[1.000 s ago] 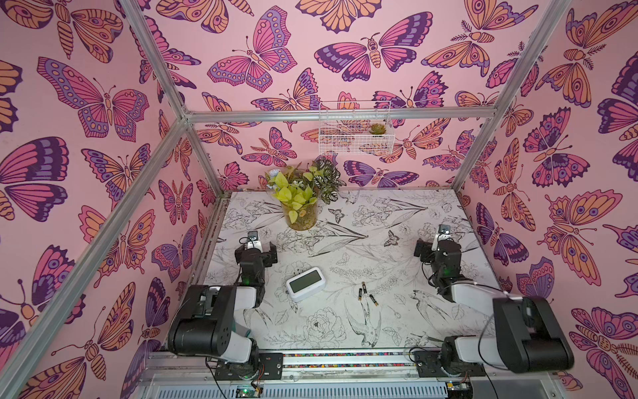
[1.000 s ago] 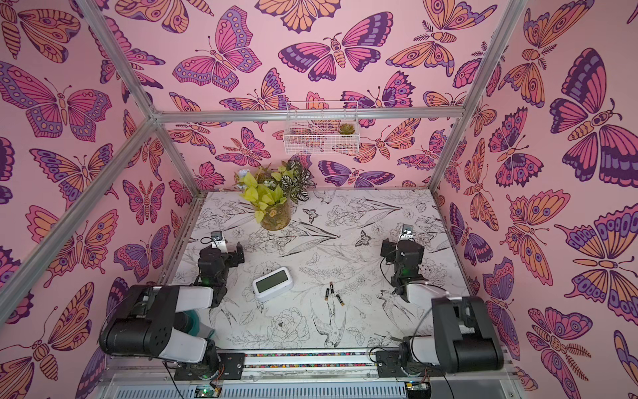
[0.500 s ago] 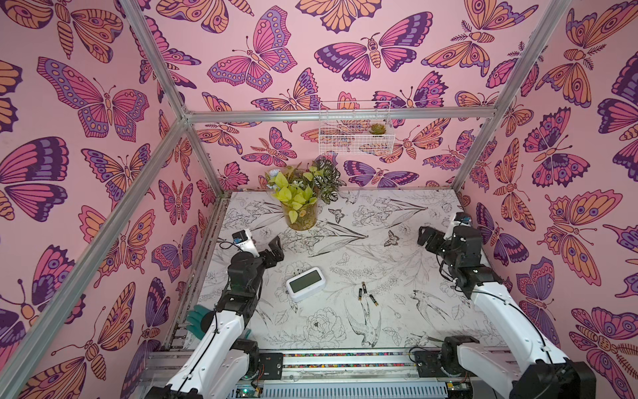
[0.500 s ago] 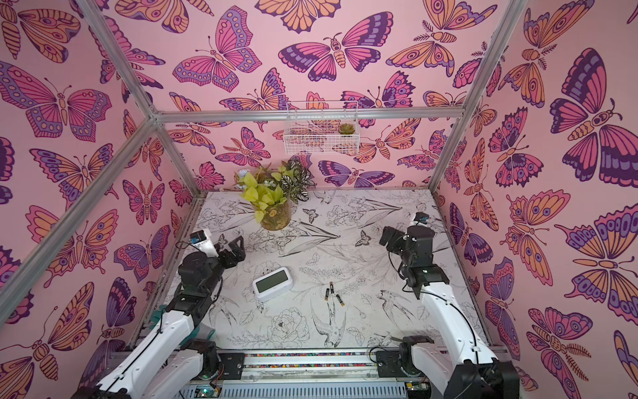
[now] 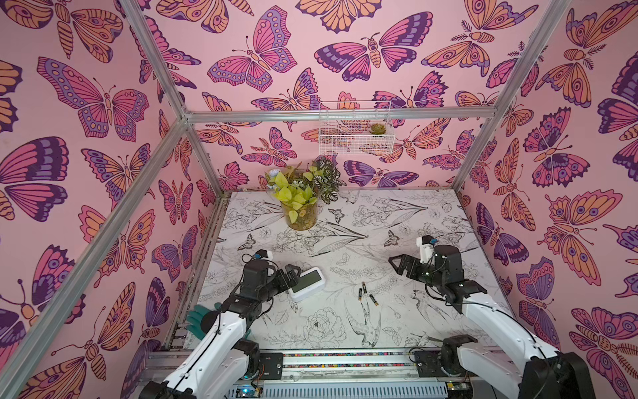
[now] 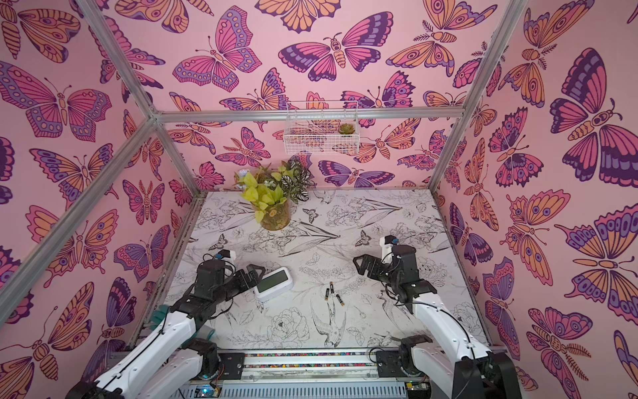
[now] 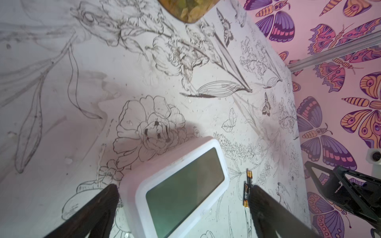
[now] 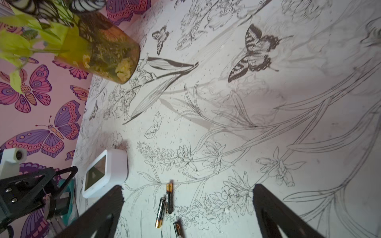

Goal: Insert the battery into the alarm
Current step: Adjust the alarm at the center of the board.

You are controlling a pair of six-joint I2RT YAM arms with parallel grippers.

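The white alarm point(image 5: 307, 283) point(image 6: 274, 284) lies screen-up on the patterned table, left of centre. My left gripper point(image 5: 292, 276) point(image 6: 257, 274) is open at its left end. In the left wrist view the alarm point(image 7: 179, 189) sits between the spread fingers of the left gripper point(image 7: 183, 188), and neither finger visibly touches it. Three batteries point(image 5: 364, 292) point(image 6: 331, 292) lie loose just right of the alarm. My right gripper point(image 5: 397, 264) point(image 6: 359, 264) hovers open and empty above the table to their right. In the right wrist view the batteries point(image 8: 165, 206) lie ahead between the fingers of the right gripper point(image 8: 187, 188).
A glass pot of leafy plants point(image 5: 299, 216) stands at the table's back left. A white wire basket point(image 5: 354, 131) hangs on the back wall. A teal glove point(image 5: 200, 319) lies by the left arm's base. Butterfly-papered walls and metal posts close in the sides.
Both arms have unfolded from their rest pose. The left gripper has come forward to the alarm's left end, and the right has swung in towards the batteries. Alarm and batteries have not moved.
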